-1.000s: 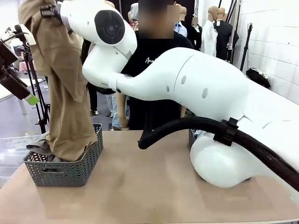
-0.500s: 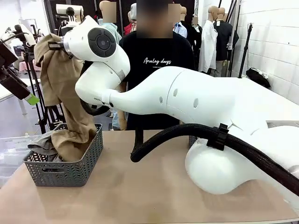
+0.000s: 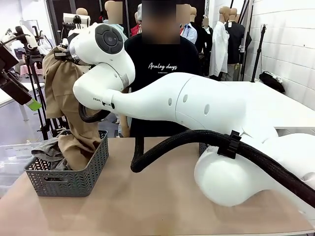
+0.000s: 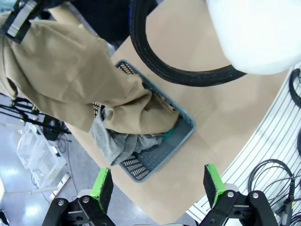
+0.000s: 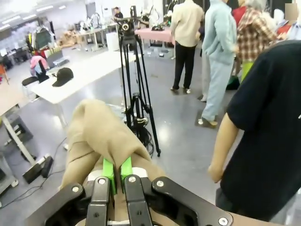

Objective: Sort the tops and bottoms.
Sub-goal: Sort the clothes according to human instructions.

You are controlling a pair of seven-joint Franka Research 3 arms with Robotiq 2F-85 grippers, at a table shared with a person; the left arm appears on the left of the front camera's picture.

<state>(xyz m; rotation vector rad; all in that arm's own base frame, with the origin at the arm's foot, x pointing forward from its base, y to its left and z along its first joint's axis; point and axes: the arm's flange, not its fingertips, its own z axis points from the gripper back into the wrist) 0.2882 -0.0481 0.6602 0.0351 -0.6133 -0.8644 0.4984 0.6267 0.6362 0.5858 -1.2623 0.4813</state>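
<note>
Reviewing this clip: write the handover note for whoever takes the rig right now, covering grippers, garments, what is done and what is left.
Right gripper: shut on the khaki top, held high over the grey basket, its lower end already inside.
Left gripper: open, holding nothing, above the basket's near corner.
In the basket: the grey top and a sliver of the teal top under the khaki.
Done: grey and teal are binned.
Left: likely lower and release the khaki top. The denim bottoms' place cannot be told.
</note>
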